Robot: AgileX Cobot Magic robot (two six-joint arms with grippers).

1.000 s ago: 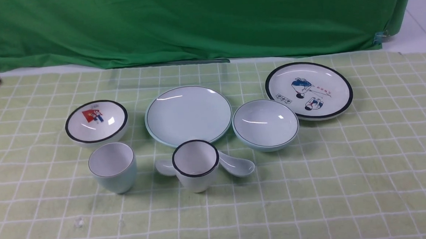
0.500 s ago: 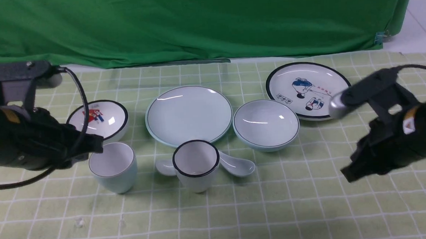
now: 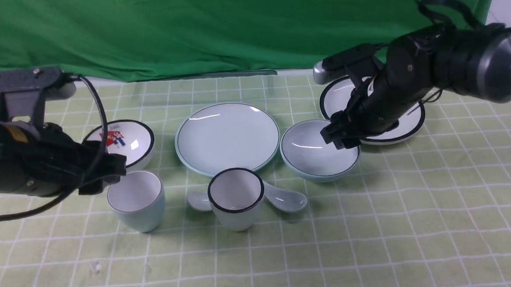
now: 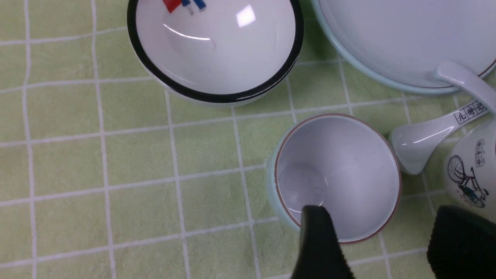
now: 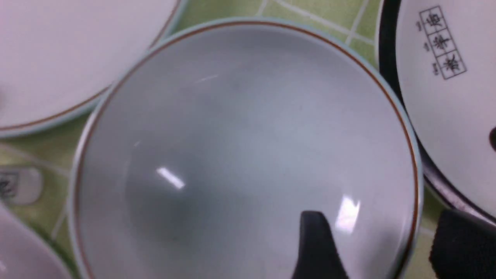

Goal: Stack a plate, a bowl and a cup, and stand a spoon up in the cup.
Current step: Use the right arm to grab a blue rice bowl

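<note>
Ceramic cup (image 3: 138,211) and bowl (image 3: 308,158) unstacked: your left gripper (image 4: 387,232) gapes well above the cup's rim, right gripper (image 5: 383,232) astride the bowl's.

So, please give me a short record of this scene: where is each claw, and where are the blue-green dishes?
left claw: open, well above the cup rim
right claw: open, straddling the bowl rim
plate: on the cloth, left of the bowl
spoon: lying by the black-rimmed cup
stacking: not yet begun
</note>
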